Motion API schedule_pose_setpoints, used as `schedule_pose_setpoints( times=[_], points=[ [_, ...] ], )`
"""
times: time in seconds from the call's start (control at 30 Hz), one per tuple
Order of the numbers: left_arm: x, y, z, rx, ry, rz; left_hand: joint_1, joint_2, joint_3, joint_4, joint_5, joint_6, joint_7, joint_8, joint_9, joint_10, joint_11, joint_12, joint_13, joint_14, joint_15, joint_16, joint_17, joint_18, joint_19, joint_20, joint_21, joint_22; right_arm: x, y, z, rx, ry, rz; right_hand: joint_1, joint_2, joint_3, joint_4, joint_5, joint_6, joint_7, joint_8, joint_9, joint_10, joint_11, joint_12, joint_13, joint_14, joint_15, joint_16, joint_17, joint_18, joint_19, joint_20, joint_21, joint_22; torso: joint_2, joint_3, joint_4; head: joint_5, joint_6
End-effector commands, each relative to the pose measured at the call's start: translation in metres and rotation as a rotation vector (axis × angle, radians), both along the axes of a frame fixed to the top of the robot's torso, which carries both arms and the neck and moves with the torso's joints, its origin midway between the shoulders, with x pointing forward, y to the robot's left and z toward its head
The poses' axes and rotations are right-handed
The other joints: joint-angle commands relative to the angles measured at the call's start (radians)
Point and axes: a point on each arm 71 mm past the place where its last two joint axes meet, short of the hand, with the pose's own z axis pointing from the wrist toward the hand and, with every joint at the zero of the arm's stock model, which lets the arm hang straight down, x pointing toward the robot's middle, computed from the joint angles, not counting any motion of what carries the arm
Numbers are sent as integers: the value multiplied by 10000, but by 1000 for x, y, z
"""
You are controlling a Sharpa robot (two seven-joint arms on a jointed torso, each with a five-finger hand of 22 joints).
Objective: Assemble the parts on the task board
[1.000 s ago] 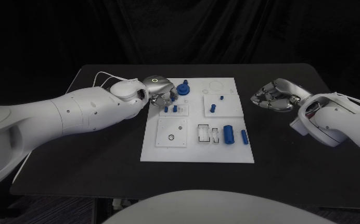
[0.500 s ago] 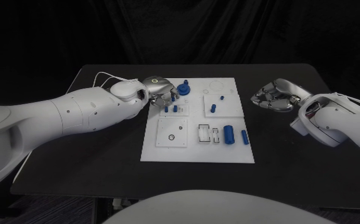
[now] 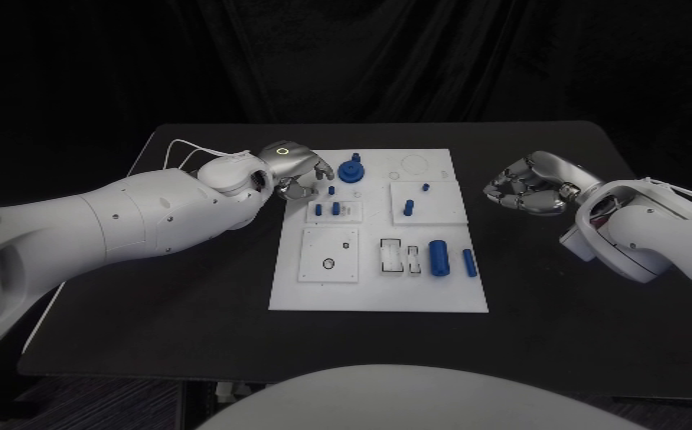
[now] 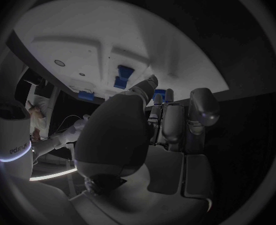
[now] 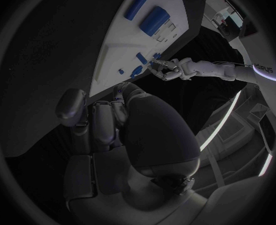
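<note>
Left hand still over the far-left corner of the task board, fingers curled, nothing visibly held; parts stay on board. Right hand idle off the right edge, curled, empty. Looks like repositioning, no pick yet.

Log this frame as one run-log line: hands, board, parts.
left hand: at board's far-left corner, holding nothing visible | right hand: curled, off board | task board: centre | blue parts: lying on board
</note>
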Motion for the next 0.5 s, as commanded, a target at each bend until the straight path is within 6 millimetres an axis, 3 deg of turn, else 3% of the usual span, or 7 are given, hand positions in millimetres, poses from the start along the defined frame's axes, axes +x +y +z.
schedule_pose_setpoints(
  times=[0.03, 0.13, 0.2, 0.23, 0.33, 0.43, 0.5],
  points=[
    [0, 12, 11, -714, -1368, 413, -28, -104, -47, -17, 0, -70, -14, -46, -19, -16, 23, -26, -16, 91, -1, 50, -1, -49, 6, 44, -65, 623, -2, -2, 3, -120, -141, -110, -48, -79, 71, -36, 43, -62, 19, -54, 18, -165, 3, -126, -149, 91, 68, -76, -50, 121, -94, 26, -105, 42, 6, -7, -3, -59, 2],
    [-4, 27, 19, -1667, -1761, 594, -30, -99, -99, 0, -5, -299, -123, -61, -97, -110, 0, -11, -17, 118, -2, 75, 39, -33, -28, 49, -171, 599, 0, -2, 11, -182, -349, -88, -47, -132, 141, -66, 24, -86, 44, -83, 27, -598, 27, -559, -603, 51, 91, -125, -87, 134, -141, 44, -211, 12, 9, -11, -4, -83, 2],
    [-8, 35, 23, -2445, -1782, 707, 132, -43, -78, -8, 197, -419, -451, -24, -154, -96, -105, 98, -1, 146, -69, 102, 85, -1, -98, 9, -343, 557, 3, 0, 18, -257, -508, -37, -41, -157, 180, -83, 3, -90, 53, -93, 34, -883, 37, -867, -928, 47, 99, -121, -84, 131, -138, 52, -207, 24, 12, -16, -9, -84, 2],
    [-11, 39, 26, -2994, -1720, 743, 146, 3, -58, 16, 290, -394, -394, -7, -158, -93, -90, 131, -1, 125, -70, 81, 45, 7, -132, 3, -420, 536, 4, 2, 22, -342, -625, 18, -33, -185, 212, -103, -25, -92, 60, -100, 40, -1083, 42, -1090, -1160, 47, 106, -114, -79, 134, -144, 57, -230, 22, 12, -19, -5, -94, 2],
    [-23, 49, 32, -4487, -1233, 723, 190, 105, -4, 133, 855, -168, 192, 61, -187, -261, 124, 345, -12, -1111, 131, -1197, -2089, 227, -1037, 130, -2021, 24, 10, 8, 36, -780, -1002, 253, 266, -352, 369, -424, -138, 128, 37, 25, 138, -1670, 36, -1748, -1805, 37, 95, -115, -84, 136, -137, 54, -238, 48, 13, -32, 16, -122, 2],
    [-34, 53, 36, -5927, -394, 587, 49, 253, -43, 426, 864, 108, 320, 80, -235, -732, 251, 542, 2, -3899, 414, -3485, -4928, 523, -3212, 344, -4949, -857, 15, 15, 47, -1272, -1293, 510, 370, -509, 449, -623, -118, 259, 36, 151, 266, -2224, 44, -2404, -2450, -4, 98, -188, -145, 138, -156, 51, -282, 59, 30, -57, 43, -132, 2],
    [-42, 56, 39, -7111, 338, 356, 61, 379, -11, 602, 848, 295, 493, 77, -273, -995, 313, 704, 17, -5113, 707, -4822, -5567, 414, -3985, 539, -5567, -1037, 19, 22, 53, -1589, -1443, 704, 413, -601, 526, -738, -117, 324, 42, 233, 368, -2730, 62, -2981, -3007, -41, 112, -246, -194, 141, -181, 58, -322, 67, 32, -80, 63, -113, 2]
  ],
)
